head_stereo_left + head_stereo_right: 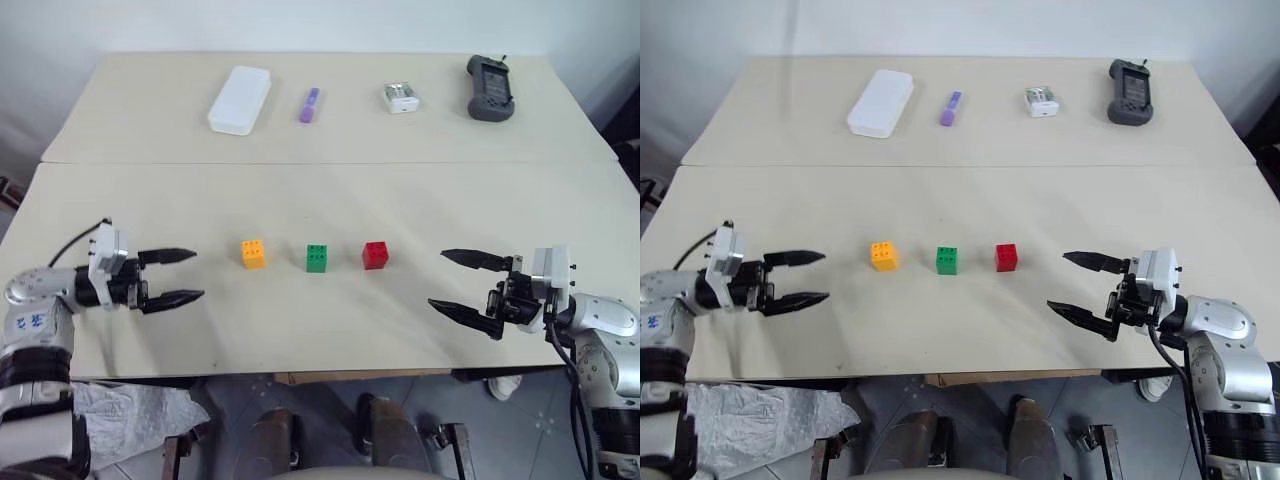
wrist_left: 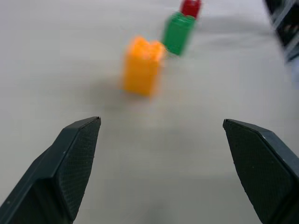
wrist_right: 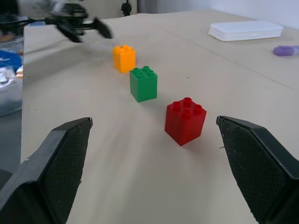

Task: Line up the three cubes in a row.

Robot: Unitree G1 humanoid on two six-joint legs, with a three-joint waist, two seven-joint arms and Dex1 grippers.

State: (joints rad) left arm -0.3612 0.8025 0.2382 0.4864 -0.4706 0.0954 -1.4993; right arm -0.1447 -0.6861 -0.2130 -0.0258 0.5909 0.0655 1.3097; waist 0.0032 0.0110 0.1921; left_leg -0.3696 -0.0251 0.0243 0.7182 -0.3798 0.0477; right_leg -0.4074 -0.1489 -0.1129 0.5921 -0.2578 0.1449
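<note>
left tool (image 1: 177, 276) fingers apart, empty, beside yellow-orange cube (image 1: 253, 253) | green cube (image 1: 316, 257) and red cube (image 1: 375, 254) continue an even row mid-counter (image 1: 300, 340) | right tool (image 1: 468, 283) fingers apart, empty | judgement: row looks complete, so keep both tools off the cubes

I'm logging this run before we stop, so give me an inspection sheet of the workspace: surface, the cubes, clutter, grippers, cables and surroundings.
Surface: beige table, a seam running across it behind the cubes.
Job's things: yellow cube, green cube and red cube stand in a row, apart from one another, studs up.
Clutter: white box, purple stick, small white pack and dark handheld device along the far edge.
Grippers: left gripper open, empty, beside the yellow cube; right gripper open, empty, beside the red cube.
Cables: black cable at the left wrist.
Surroundings: white wall behind the table.
</note>
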